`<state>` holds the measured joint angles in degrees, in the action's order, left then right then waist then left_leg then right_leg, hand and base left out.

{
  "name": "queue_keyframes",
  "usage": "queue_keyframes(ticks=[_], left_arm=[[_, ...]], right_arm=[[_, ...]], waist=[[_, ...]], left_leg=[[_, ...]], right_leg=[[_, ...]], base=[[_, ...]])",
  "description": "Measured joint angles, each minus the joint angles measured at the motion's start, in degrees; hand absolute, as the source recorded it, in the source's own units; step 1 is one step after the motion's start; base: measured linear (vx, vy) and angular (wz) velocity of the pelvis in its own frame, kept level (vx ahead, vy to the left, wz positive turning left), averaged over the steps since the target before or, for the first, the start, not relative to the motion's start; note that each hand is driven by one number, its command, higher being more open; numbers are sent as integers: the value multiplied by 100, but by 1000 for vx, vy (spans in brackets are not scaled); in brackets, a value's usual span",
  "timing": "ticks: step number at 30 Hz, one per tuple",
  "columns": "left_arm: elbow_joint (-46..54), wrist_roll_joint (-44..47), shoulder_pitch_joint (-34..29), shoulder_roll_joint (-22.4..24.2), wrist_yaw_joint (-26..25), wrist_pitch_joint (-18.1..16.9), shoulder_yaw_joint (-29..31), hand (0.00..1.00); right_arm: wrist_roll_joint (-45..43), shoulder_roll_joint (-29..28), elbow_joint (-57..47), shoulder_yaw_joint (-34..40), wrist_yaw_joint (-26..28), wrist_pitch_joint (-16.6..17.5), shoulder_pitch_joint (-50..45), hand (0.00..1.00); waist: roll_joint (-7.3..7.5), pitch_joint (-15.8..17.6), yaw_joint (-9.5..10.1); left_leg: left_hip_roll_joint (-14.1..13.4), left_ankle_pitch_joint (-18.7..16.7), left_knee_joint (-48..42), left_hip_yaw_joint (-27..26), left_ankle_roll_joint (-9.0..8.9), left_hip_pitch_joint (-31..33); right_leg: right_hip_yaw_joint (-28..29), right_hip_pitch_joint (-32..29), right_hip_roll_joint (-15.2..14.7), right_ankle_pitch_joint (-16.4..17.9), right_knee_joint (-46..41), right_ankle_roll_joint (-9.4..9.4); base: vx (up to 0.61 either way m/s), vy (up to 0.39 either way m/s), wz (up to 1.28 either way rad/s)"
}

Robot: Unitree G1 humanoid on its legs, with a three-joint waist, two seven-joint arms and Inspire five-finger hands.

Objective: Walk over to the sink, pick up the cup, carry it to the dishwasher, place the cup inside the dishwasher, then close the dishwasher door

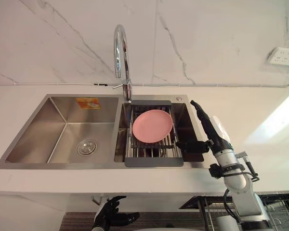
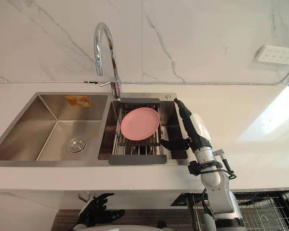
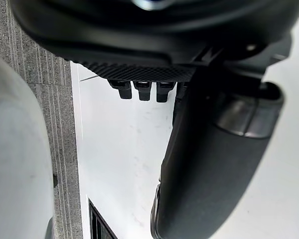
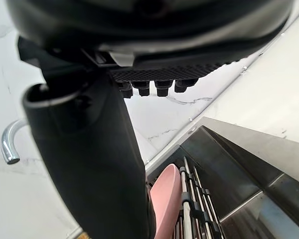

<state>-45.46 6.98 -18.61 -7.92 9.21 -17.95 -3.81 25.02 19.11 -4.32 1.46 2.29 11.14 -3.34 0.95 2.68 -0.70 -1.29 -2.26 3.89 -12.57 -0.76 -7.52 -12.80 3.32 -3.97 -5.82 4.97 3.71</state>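
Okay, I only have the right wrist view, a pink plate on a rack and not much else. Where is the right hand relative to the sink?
Observer: The right hand is over the right basin, to the right of the rack, with its fingers straight and pointing at the wall.
Operator: What is in the other basin?
Observer: The left basin has a drain strainer in its floor and an orange sticker on its back wall.
Operator: And the left hand?
Observer: The left hand hangs low, below the front edge of the counter, with its fingers relaxed.
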Motion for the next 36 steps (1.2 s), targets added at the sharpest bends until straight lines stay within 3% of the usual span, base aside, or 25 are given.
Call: queue_keyframes(ticks=[10,18,26,36], left_arm=[[4,-3,6,-7,24,8,3,100],[16,-4,73,-12,71,46,7,100],[17,-17,74,2,82,45,35,100],[24,-19,100,23,164,54,119,100]], right_arm=[[1008,157,164,-253,-72,-98,248,100],[1347,191,408,-480,-72,-118,570,100],[1923,317,698,-747,-60,-120,864,100],[2719,319,1097,-996,8,-327,1248,100]], waist=[[23,-5,6],[70,-3,129],[74,-1,126],[112,21,144]], left_leg=[[0,46,41,88,10,-25],[3,95,102,112,12,-50],[4,101,104,132,15,-44],[5,128,105,225,16,-28]], right_leg=[[-107,38,0,0,-1,0],[-153,54,0,1,0,0],[-181,55,0,1,2,0],[-271,72,-5,0,0,0]], base=[[-19,-12,2],[-35,-15,3],[-4,-2,0],[-22,-12,3]])
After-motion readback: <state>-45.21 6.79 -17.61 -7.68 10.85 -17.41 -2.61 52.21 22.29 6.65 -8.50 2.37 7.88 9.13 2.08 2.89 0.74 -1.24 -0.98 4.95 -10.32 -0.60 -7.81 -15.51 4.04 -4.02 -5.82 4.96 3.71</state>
